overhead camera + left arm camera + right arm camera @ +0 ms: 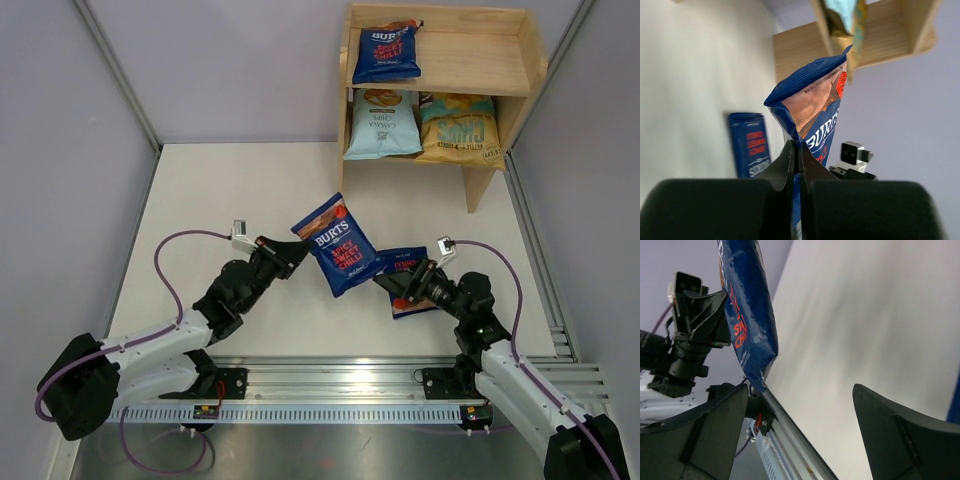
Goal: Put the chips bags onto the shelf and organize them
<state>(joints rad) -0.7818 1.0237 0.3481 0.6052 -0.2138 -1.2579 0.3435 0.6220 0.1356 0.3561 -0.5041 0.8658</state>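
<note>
In front of the light wooden shelf (480, 70), the left fingers (785, 167) are pinching a crinkly dark blue Burts chips bag (340, 248) aloft; the right fingers (715, 425) are gaping wide, empty.

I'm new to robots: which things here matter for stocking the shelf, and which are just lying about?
Part of the job: shelf, top-tier Burts bag, light blue bag, yellow bag, held Burts bag, left gripper, tabletop Burts bag, right gripper.
Just there: table, metal rail, purple cables.
</note>
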